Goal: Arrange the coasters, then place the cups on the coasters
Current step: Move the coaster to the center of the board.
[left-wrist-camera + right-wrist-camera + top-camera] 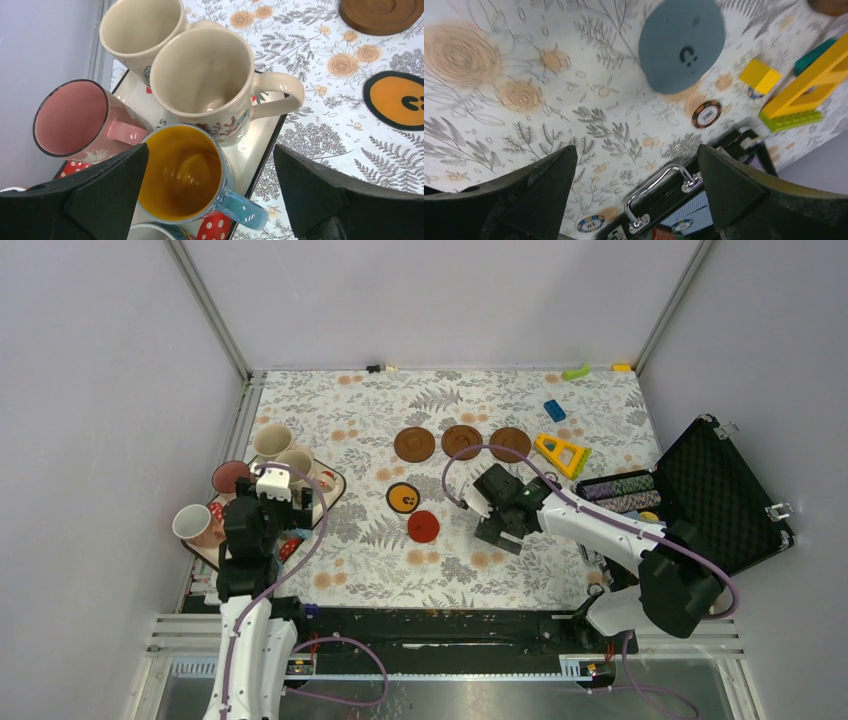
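The floral-print worktop (450,400) bears a glossy rectangular tray (257,150) at its left edge, holding glazed ceramic cups (200,75). The left claw (210,147) hangs above them, spread wide and empty. Three brown round coasters (461,442) lie in a row at mid-worktop, with the orange coaster (403,498) and red coaster (423,526) nearer. The right claw (636,149), also spread and empty, hovers by the matte grey-blue coaster (681,45).

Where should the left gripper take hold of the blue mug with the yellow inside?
On the blue mug, probably pinch the rim wall beside the handle, coming straight down. It stands upright, the pink mug and a cream mug crowd its other sides, and only the handle side looks free.
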`<act>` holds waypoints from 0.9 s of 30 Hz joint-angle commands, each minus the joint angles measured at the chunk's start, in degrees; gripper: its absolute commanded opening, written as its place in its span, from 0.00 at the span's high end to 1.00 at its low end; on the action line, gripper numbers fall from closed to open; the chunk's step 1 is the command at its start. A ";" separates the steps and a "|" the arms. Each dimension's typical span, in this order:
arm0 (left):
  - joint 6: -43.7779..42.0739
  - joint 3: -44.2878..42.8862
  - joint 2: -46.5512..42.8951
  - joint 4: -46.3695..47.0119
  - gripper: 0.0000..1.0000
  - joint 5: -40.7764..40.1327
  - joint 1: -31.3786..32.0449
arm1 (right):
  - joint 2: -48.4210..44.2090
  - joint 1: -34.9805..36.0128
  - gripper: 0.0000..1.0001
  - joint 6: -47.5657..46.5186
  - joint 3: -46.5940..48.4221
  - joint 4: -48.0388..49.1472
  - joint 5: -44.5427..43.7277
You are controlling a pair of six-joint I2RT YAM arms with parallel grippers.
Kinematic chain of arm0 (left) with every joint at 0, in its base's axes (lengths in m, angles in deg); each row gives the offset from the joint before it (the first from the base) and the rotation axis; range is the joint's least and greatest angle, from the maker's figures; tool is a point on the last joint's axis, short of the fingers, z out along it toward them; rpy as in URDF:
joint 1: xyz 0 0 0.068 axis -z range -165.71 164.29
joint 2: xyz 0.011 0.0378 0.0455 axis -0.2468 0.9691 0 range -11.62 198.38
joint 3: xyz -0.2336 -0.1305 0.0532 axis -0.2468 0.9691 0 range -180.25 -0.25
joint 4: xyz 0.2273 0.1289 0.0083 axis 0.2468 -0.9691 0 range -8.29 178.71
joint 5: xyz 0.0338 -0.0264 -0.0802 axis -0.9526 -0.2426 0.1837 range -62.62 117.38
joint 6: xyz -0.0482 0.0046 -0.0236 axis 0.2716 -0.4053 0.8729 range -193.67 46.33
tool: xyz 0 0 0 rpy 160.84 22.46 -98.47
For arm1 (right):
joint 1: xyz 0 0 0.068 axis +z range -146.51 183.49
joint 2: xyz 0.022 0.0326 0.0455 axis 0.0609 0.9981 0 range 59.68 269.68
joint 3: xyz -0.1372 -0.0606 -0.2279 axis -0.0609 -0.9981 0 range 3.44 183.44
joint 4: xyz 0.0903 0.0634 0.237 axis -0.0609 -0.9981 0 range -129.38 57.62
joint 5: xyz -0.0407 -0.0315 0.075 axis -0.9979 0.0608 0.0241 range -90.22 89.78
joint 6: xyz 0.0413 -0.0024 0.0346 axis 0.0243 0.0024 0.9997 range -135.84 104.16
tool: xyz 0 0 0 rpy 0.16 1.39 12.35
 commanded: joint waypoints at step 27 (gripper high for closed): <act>-1.70 0.52 -1.87 0.65 0.01 2.31 -0.31 | 19.07 -8.55 0.02 4.48 11.77 6.27 -2.07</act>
